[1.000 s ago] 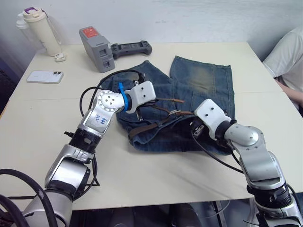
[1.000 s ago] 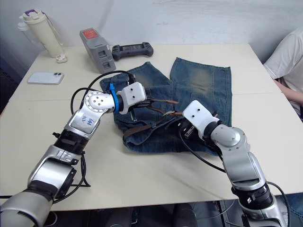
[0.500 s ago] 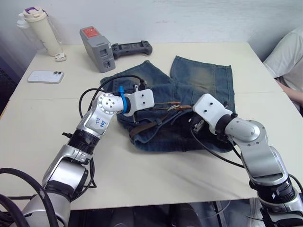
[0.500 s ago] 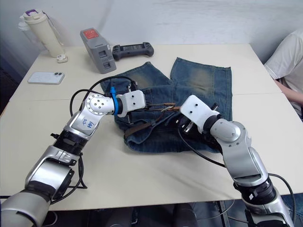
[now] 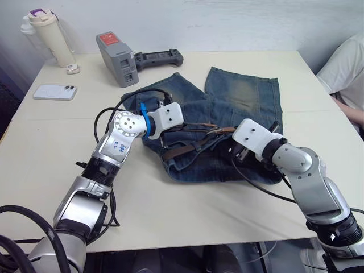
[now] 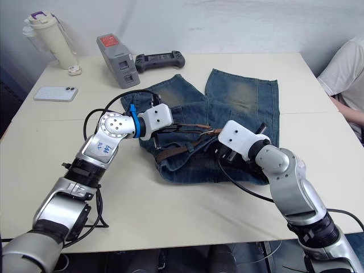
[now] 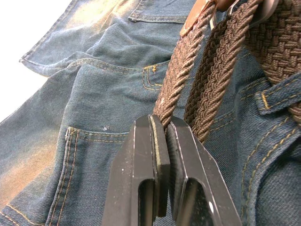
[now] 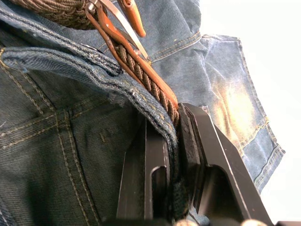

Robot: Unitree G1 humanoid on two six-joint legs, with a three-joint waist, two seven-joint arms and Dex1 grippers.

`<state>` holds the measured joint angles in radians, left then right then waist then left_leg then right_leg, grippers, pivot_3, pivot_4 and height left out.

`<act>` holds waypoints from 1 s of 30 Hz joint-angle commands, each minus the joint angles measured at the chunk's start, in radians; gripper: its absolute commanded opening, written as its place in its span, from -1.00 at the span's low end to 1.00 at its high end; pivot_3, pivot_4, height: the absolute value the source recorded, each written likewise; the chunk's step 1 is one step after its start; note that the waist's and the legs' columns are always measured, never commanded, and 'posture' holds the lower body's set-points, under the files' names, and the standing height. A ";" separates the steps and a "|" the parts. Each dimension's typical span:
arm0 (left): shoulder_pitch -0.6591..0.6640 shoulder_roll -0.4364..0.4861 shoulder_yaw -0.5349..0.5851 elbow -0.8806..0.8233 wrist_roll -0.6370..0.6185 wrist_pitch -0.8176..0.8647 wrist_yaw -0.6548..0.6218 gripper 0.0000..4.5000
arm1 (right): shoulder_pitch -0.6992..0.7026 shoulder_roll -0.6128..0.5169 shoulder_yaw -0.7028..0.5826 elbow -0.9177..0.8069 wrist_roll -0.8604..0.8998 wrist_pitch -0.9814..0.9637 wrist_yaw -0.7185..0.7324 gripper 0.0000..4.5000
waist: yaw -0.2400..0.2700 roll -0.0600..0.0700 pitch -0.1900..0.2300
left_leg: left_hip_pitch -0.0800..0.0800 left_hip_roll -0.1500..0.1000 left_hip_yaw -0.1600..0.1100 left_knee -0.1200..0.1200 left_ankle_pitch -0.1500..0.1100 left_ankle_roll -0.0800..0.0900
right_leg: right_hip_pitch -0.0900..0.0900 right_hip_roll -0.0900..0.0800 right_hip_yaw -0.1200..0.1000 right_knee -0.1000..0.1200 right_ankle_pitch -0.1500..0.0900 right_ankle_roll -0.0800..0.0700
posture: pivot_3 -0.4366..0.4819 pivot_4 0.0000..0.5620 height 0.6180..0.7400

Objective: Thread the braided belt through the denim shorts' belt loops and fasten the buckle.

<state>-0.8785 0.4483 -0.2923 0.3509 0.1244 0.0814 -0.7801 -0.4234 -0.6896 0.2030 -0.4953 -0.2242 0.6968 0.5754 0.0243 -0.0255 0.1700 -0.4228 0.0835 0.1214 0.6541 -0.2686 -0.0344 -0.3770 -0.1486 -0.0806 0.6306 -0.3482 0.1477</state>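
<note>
Shorts (image 5: 239, 102) flat mid-bench (image 5: 187, 210), belt (image 5: 185, 150) along the waistband; left hand (image 7: 160, 127) clenched on a belt strand, right hand (image 8: 173, 122) clamped on waistband plus belt beside the buckle (image 8: 113, 19)

Even, bright, diffuse light falls from above; the pale table (image 5: 51, 148) shows only soft, faint shadows under the arms. In the wrist views the background beyond the denim shorts (image 7: 94, 108) blows out to white. The nearest tool fingers (image 8: 155, 188) look slightly soft.
</note>
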 commanded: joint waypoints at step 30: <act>-0.089 -0.004 -0.009 -0.019 0.119 -0.143 0.019 -1.00 | -0.093 -0.075 0.058 0.008 -0.181 -0.073 -0.006 -0.99 | 0.000 0.000 0.000 | 0.000 0.000 0.000 0.000 0.000 0.000 | 0.000 0.000 0.000 0.000 0.000 0.000 | -0.05 -0.47 1.00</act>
<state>-0.9377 0.4473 -0.3139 0.3697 0.2433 -0.0439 -0.7615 -0.5109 -0.7491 0.2757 -0.4774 -0.3701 0.6485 0.5850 0.0241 -0.0255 0.1700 -0.4230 0.0836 0.1217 0.6544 -0.2686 -0.0344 -0.3770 -0.1486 -0.0806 0.6307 -0.3482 0.1477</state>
